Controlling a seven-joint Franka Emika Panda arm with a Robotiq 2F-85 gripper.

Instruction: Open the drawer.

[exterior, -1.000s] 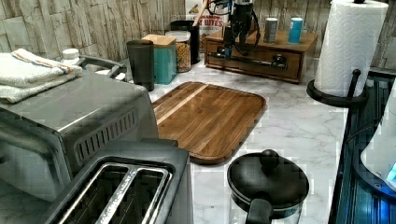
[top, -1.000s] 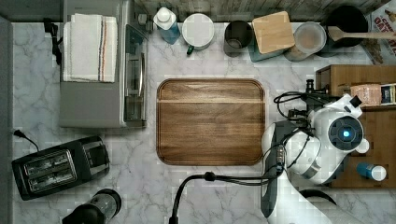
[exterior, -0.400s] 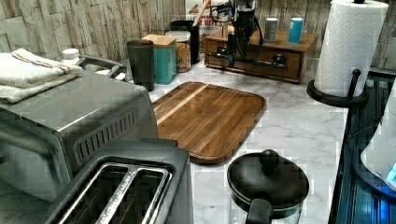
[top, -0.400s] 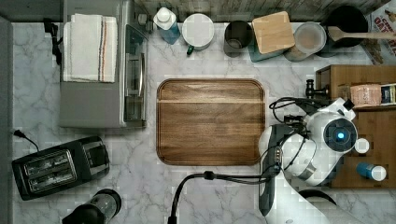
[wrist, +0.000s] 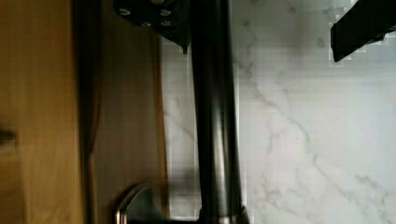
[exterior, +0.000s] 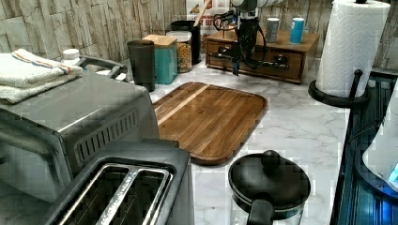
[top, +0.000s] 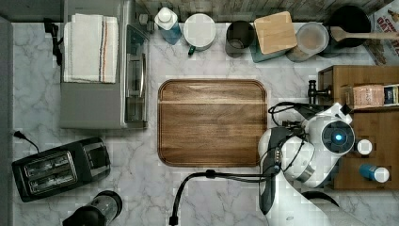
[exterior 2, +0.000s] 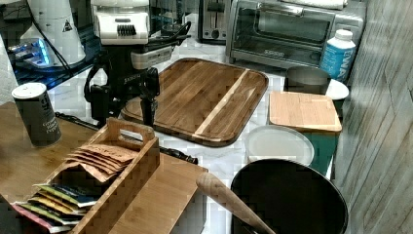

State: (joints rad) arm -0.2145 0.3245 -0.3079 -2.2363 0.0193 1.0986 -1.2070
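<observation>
Wrist view shows the tool (wrist: pixel 280 28) spread wide, one finger (wrist: pixel 159 18) on the wood side of the handle (wrist: pixel 215 116) and the other finger on the marble side, so the bar runs between them with nothing gripped yet. Just behind the bar lies the drawer (wrist: pixel 126 116) front, a flat face of brown wood, and one round post meets it near the bar's end.

The bar looks like stiff, smooth metal, likely slick; a hold near its middle, away from the posts, should pull the drawer straight without twisting. The wooden unit seems light enough to slide on the marble if the drawer sticks.

Left view has the tool (exterior: pixel 237 65) hanging at the drawer (exterior: pixel 256 58) front, with the cutting board (exterior: pixel 211 117) on the near side of it and the paper towel roll (exterior: pixel 352 47) off to the left view's right. The worktop (exterior: pixel 291 122) in front of the drawer is bare marble, so there is room for the pull.
</observation>
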